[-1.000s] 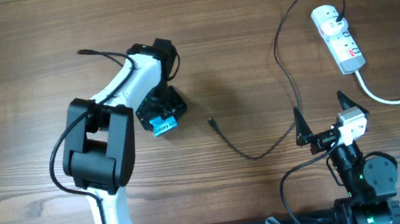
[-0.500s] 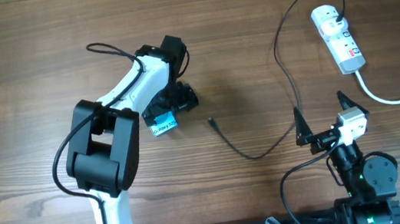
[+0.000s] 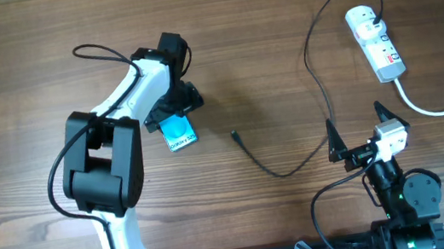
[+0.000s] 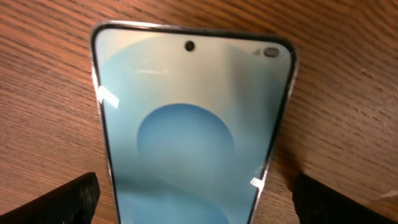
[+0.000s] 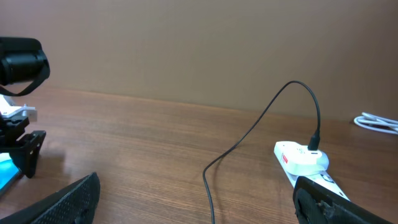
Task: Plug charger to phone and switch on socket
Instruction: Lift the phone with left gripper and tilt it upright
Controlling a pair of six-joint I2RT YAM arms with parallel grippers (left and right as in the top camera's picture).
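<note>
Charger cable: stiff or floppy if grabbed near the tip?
Probably floppy: the charger cable lies in loose curves, so its tip may droop. Thin, so likely light. Its far end looks plugged into the socket, so pulling could drag that.

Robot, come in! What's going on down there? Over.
Left gripper open over the phone, not gripping. Right gripper open, empty. Charger tip loose on the table, apart from phone. Nothing between them.
</note>
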